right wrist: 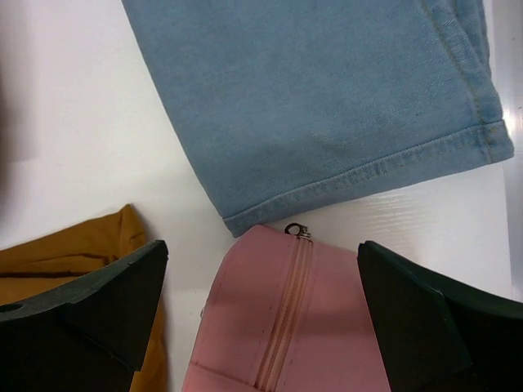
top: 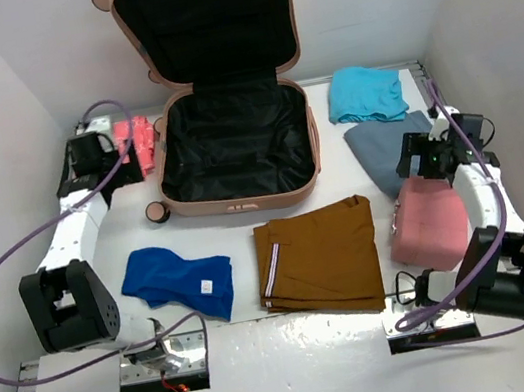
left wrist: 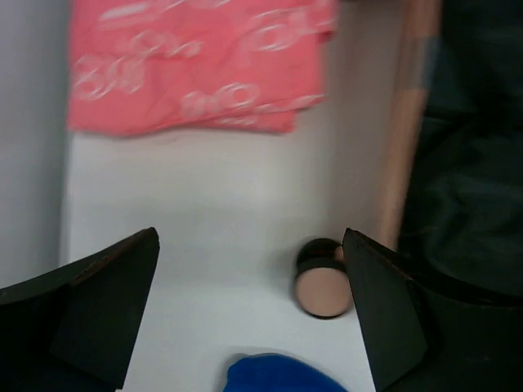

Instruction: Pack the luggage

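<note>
The salmon-pink luggage point(top: 243, 202) lies open at the back middle, lid upright, black lining showing and nothing inside. Its shell edge point(left wrist: 404, 131) and a dark wheel point(left wrist: 323, 282) show in the left wrist view. My left gripper point(top: 99, 166) is open and empty, hovering left of the luggage near a coral patterned garment point(top: 135, 135); in its own view point(left wrist: 249, 245) the coral garment point(left wrist: 196, 61) lies ahead. My right gripper point(top: 428, 159) is open and empty above the far end of a small pink pouch point(top: 427, 221). In its own view point(right wrist: 263, 253) the pouch's zipper end point(right wrist: 286, 318) lies between the jaws.
A royal-blue garment point(top: 177, 280) and brown shorts point(top: 322, 257) lie at the front. A turquoise garment point(top: 366, 93) and a grey-blue garment point(top: 386, 149) lie at the back right; the grey-blue one point(right wrist: 327, 98) is just beyond the pouch. White walls close in on three sides.
</note>
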You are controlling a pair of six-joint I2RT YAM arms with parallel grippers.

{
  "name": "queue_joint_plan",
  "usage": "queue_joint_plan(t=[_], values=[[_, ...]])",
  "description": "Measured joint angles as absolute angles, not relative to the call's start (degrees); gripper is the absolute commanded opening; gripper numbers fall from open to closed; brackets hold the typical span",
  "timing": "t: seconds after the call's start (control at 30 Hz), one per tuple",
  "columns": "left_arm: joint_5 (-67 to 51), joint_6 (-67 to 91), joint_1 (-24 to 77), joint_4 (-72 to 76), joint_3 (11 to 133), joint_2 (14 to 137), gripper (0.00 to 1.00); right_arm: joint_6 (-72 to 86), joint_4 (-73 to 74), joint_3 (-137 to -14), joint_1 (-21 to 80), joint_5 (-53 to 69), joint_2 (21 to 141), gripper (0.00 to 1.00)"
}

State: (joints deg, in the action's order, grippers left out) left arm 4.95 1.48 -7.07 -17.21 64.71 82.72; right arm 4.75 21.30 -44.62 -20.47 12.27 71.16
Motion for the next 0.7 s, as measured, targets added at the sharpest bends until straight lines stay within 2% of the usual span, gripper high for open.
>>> queue_joint_plan(t=[0.07,0.17,0.33,0.4,0.47,0.57,0.7], values=[[3.18,-0.89,-3.36,-18.85,66.63,82.72,1.0,4.91,22.37,-45.28,-20.95,12.34,69.97,0.99],[-1.08,-4.78,4.27,-20.62,72.47,82.74,0.92,5.56,25.61,-48.34,-23.14,12.8,68.2,0.98],[-8.03,-8.73,22.26,-19.99,82.39,83.99,0.74,6.09,31.31,-54.61,-32.34,13.67,66.26,0.85],[-12.16,-8.01,28.16,-19.64,84.29,85.84,0.71,5.39,34.98,-56.25,-36.4,14.02,65.6,0.79],[-17.63,-6.11,32.77,-19.73,85.6,89.8,0.66,4.08,38.85,-57.52,-39.66,14.35,65.43,0.74],[-23.0,-2.5,36.27,-20.05,87.02,96.42,0.6,1.23,44.84,-58.78,-43.68,15.44,65.43,0.71],[-28.12,1.67,40.47,-20.67,91.46,108.27,0.59,-3.03,51.86,-59.4,-48.05,16.69,65.47,0.67]])
